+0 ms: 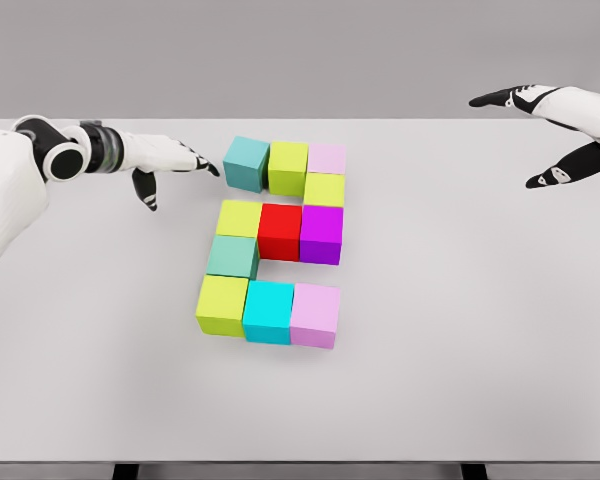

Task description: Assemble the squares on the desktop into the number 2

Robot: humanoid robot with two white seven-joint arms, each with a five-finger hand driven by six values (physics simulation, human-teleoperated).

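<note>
Standing at the near edge of the table [480, 350], I am observing eleven coloured cubes lying on its grey surface in the shape of a numeral 2. The top row is reading, left to right, teal cube [246, 163], lime cube [287, 167] and pale pink cube [327, 158], the teal one sitting slightly askew and a touch apart from its neighbour. A second lime cube [324, 189] is sitting directly below the pale pink one, touching it. The middle row is showing a yellow-green cube [240, 217], a red cube [280, 230] and a purple cube [321, 234] pressed side by side. A green-teal cube [232, 257] is sitting beneath the yellow-green one, and the bottom row is running large lime cube [221, 305], cyan cube [269, 311] and lilac cube [315, 314], all touching. The left hand [165, 165] is hovering just beside the teal cube, its fingers [205, 165] extending loosely toward it, the thumb hanging down, holding nothing. The right hand [565, 135] is hanging above the far right of the table, well apart from the cubes, its fingers spreading wide and gripping nothing.
</note>
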